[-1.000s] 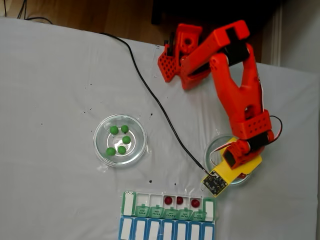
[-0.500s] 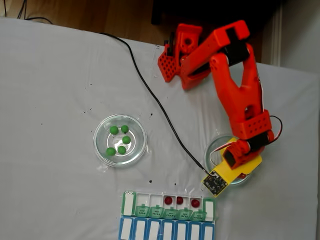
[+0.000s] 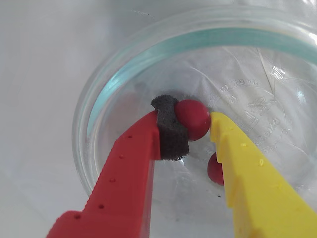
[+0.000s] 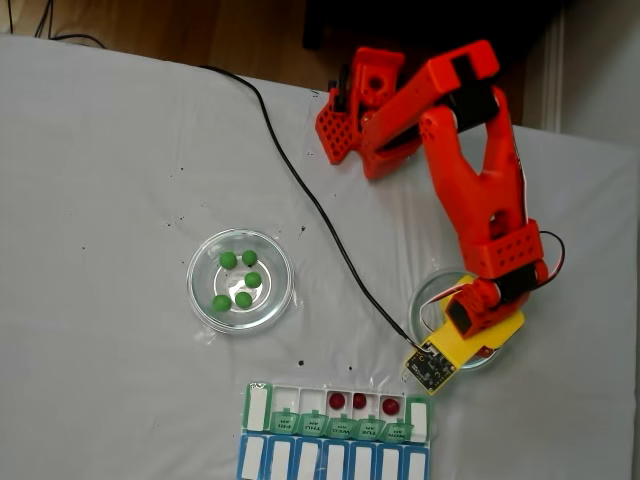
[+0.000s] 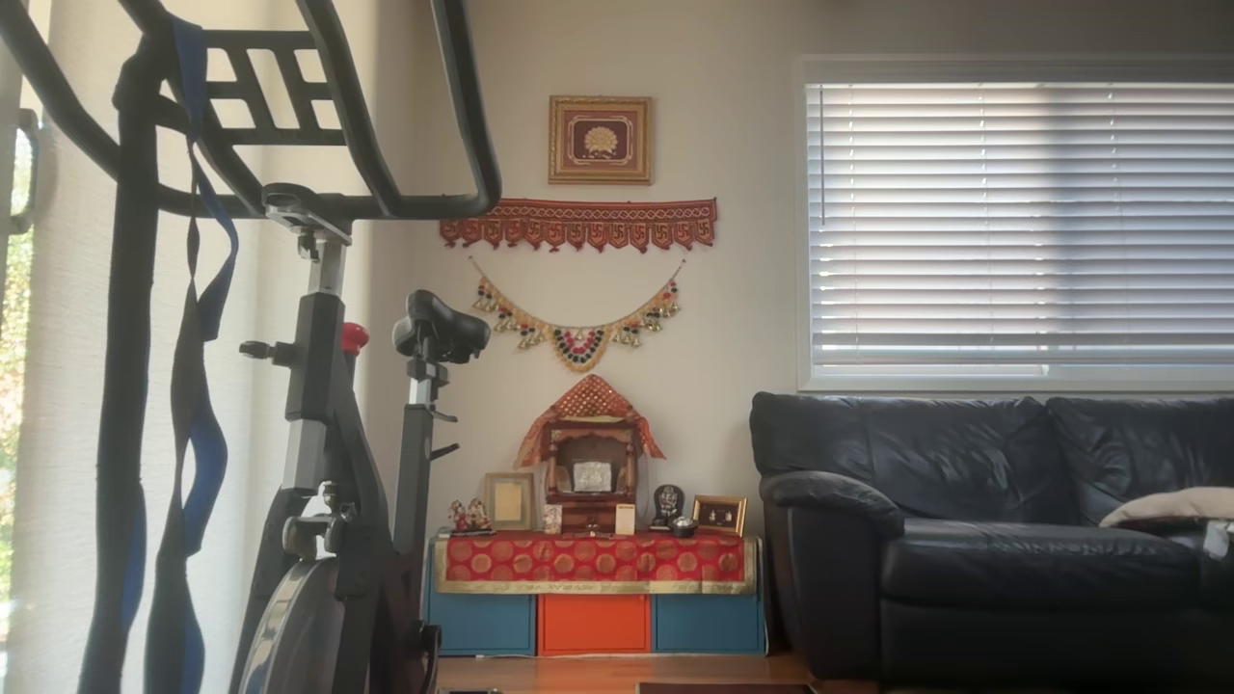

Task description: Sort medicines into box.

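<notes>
Little lettering, none of it legible to us.
We saw embossed marks on the glass dish [image 3: 257, 106] floor at about three o'clock, and dark printing on the box [image 4: 340, 427] lids, both unreadable.

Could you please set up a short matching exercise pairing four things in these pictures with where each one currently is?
Things:
1. green balls
2. red ball
3. three red balls
4. exercise bike

Places:
A. in the box's open compartments
B. between the end effector's fingers, inside a glass dish
C. in the room, left of the sofa
D. in the left-hand glass dish

Pairs: 1-D, 2-B, 3-A, 4-C
</notes>
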